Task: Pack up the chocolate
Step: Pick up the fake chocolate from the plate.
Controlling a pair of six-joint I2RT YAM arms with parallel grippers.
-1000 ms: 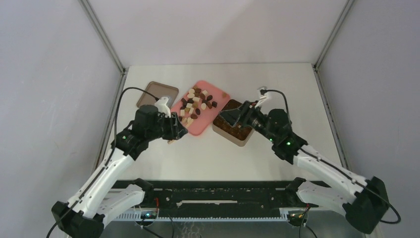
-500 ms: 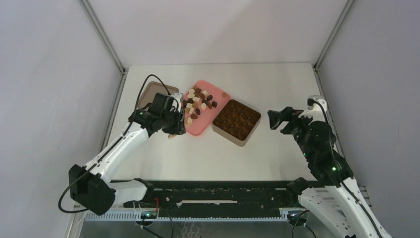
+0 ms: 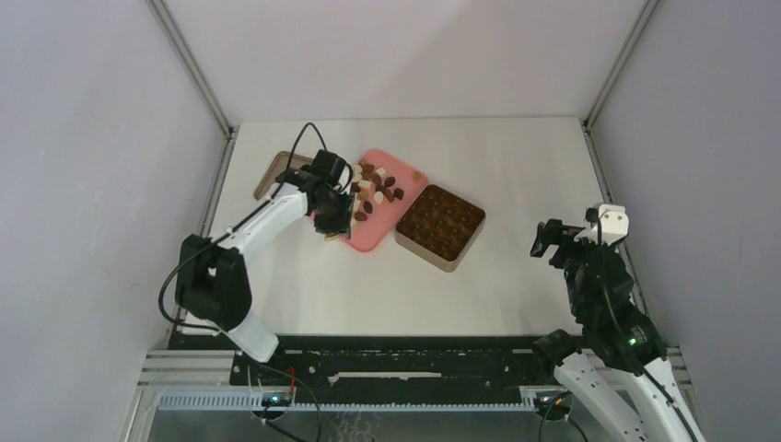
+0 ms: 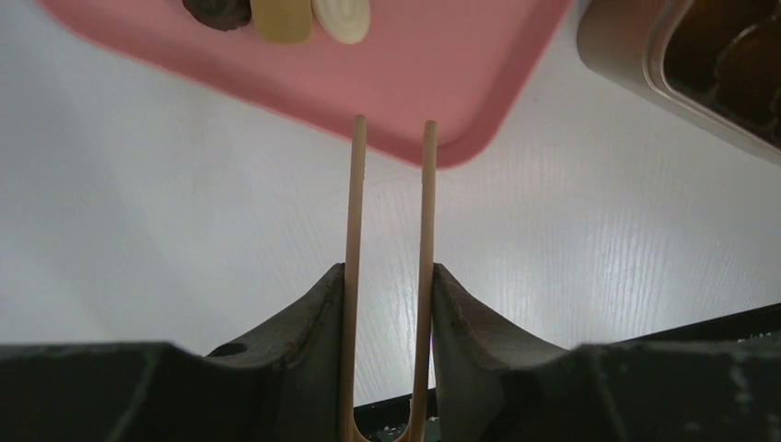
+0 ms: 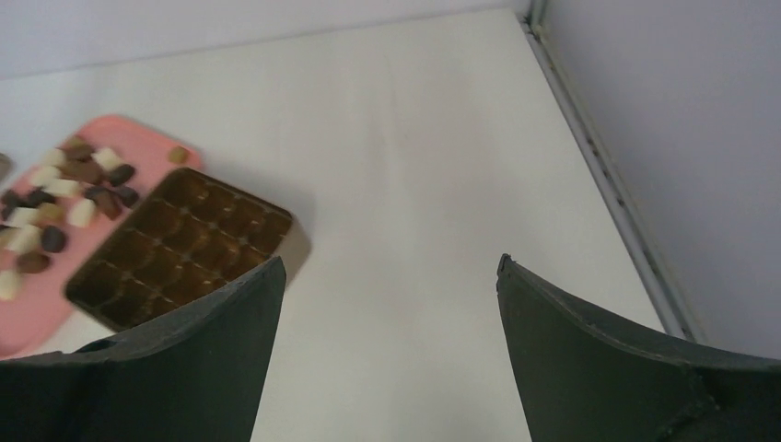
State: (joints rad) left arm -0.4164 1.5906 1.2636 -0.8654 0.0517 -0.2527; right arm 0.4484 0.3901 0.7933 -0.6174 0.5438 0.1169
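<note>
White tabletop (image 3: 516,166) is carrying a pink tray (image 3: 373,232) where the chocolate (image 3: 370,191) is lying loose, just beside the gridded tin (image 3: 440,224). Pieces are looking light, hard and probably slippery, so a gentle pinch across the middle is likely suiting them. Left fingers (image 4: 308,318) are squeezing wooden tongs (image 4: 354,230), tips slightly apart and empty over the tray's corner. Right fingers (image 5: 212,341) are standing wide, holding nothing.
</note>
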